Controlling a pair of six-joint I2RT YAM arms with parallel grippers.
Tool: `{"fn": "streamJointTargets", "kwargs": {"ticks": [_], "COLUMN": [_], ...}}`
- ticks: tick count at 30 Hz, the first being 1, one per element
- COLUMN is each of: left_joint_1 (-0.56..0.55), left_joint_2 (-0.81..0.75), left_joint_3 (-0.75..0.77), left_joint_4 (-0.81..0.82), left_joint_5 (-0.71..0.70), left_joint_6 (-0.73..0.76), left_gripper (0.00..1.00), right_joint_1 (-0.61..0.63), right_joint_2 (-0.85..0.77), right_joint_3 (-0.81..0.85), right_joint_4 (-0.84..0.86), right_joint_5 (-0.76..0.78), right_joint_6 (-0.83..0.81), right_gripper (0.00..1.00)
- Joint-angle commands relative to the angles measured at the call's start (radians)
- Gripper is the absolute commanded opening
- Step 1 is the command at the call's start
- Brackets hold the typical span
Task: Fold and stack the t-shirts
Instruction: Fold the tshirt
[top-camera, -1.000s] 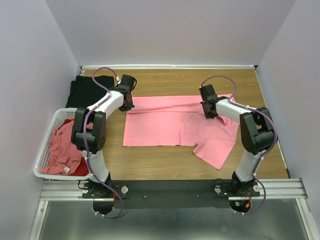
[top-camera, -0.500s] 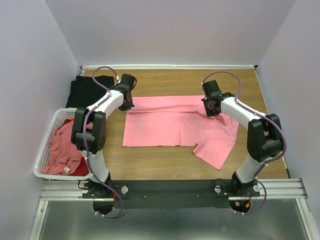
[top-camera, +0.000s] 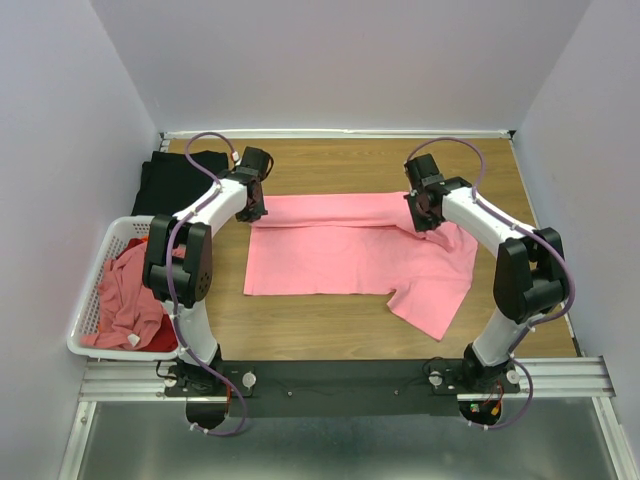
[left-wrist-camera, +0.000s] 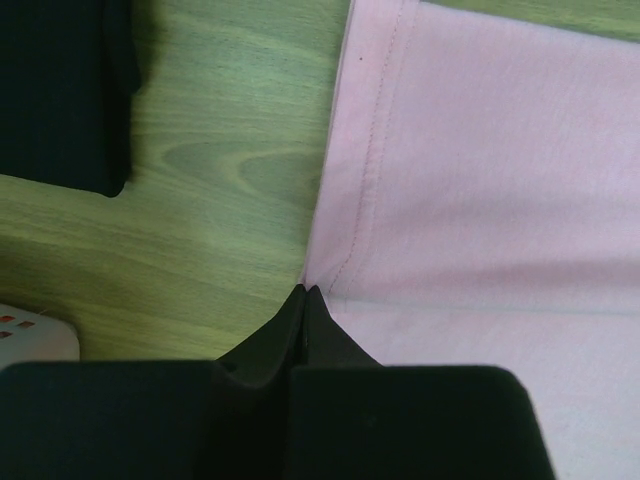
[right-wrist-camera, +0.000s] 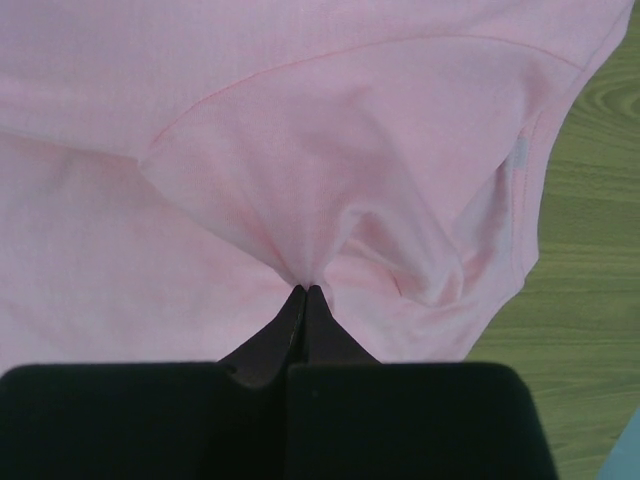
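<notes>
A salmon-pink t-shirt (top-camera: 340, 255) lies spread on the wooden table, its far strip folded over. My left gripper (top-camera: 256, 213) is shut on the shirt's far left corner; in the left wrist view its tips (left-wrist-camera: 305, 291) pinch the hemmed edge of the pink cloth (left-wrist-camera: 480, 190). My right gripper (top-camera: 427, 224) is shut on the shirt's far right part; in the right wrist view its tips (right-wrist-camera: 305, 289) pinch a bunched fold of pink cloth (right-wrist-camera: 300, 130). A black t-shirt (top-camera: 175, 180) lies folded at the far left, also in the left wrist view (left-wrist-camera: 60, 90).
A white slatted basket (top-camera: 85, 310) at the near left holds crumpled pink (top-camera: 125, 295) and red (top-camera: 160, 340) shirts; its corner shows in the left wrist view (left-wrist-camera: 30, 338). Purple walls close in the table on three sides. Bare wood (top-camera: 330, 160) lies beyond the shirt.
My right gripper has risen a little, lifting the shirt's far right cloth with it, and its elbow has swung right. The left arm has not moved.
</notes>
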Motion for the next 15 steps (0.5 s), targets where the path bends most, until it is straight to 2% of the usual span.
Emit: {"fn": "streamJointTargets", "kwargs": {"ticks": [1, 8, 15], "left_joint_1": [0.004, 0.021, 0.027], "left_joint_2": [0.012, -0.011, -0.002], "left_joint_3": [0.031, 0.029, -0.044], "left_joint_4": [-0.028, -0.047, -0.012], "left_joint_5": [-0.032, -0.030, -0.012], "left_joint_6": [0.008, 0.014, 0.017], "left_gripper": [0.00, 0.00, 0.00], "right_joint_1": [0.004, 0.004, 0.004], "right_joint_2": [-0.006, -0.001, 0.010], "right_joint_3": [0.017, 0.011, 0.003], "right_joint_4": [-0.051, -0.053, -0.051], "right_joint_5": [0.040, 0.081, 0.060], "right_joint_6": [0.012, 0.017, 0.009], "right_gripper": [0.01, 0.01, 0.01]}}
